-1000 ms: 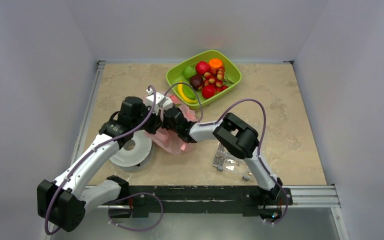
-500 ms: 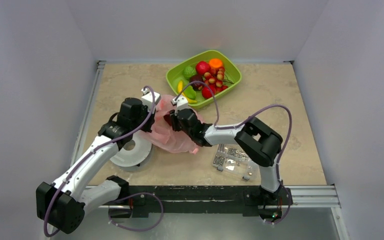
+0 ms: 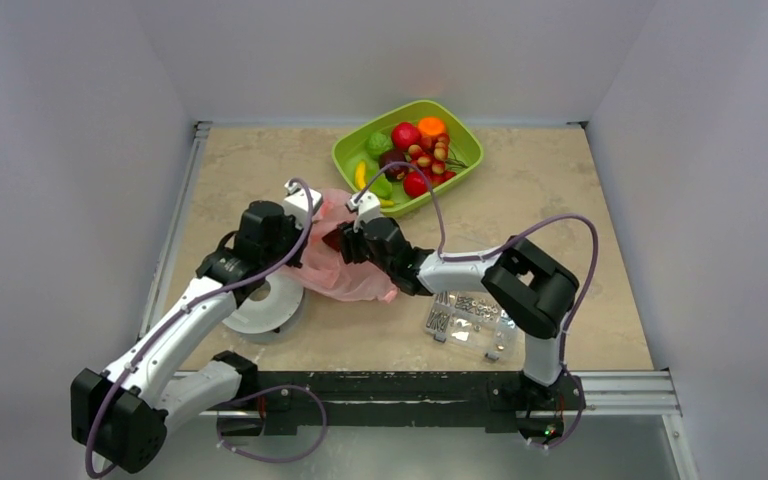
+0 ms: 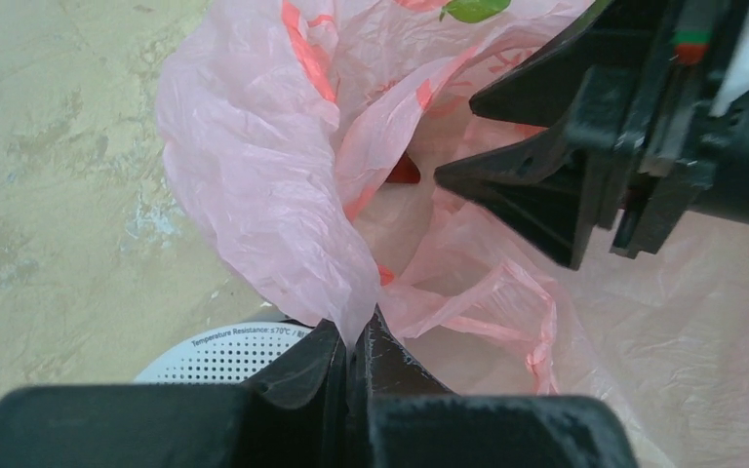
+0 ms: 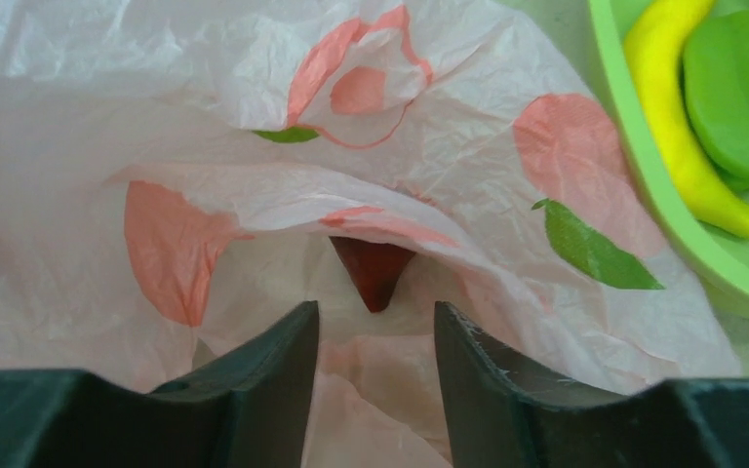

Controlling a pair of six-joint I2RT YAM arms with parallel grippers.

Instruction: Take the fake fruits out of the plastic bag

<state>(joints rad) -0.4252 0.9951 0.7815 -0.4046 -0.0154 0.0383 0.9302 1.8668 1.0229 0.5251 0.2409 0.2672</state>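
The pink plastic bag (image 3: pixel 345 270) lies crumpled mid-table; it also shows in the left wrist view (image 4: pixel 254 166) and the right wrist view (image 5: pixel 468 146). My left gripper (image 4: pixel 355 336) is shut on a fold of the bag's edge and holds the mouth up. My right gripper (image 5: pixel 375 322) is open at the bag's mouth (image 3: pixel 338 240). A dark red fruit (image 5: pixel 373 268) shows inside the bag, just ahead of and between my right fingertips; most of it is hidden by plastic. In the left wrist view a bit of red (image 4: pixel 402 172) shows inside the bag.
A green tray (image 3: pixel 463 135) with several fake fruits stands at the back, close behind the bag; its banana (image 5: pixel 688 146) shows in the right wrist view. A white perforated disc (image 3: pixel 265 308) lies left of the bag. A clear box of small parts (image 3: pixel 470 325) lies to the right.
My right gripper has come up and to the right, to the bag's mouth. A green fruit now lies beside the banana in the tray. The bag's mouth is held open.
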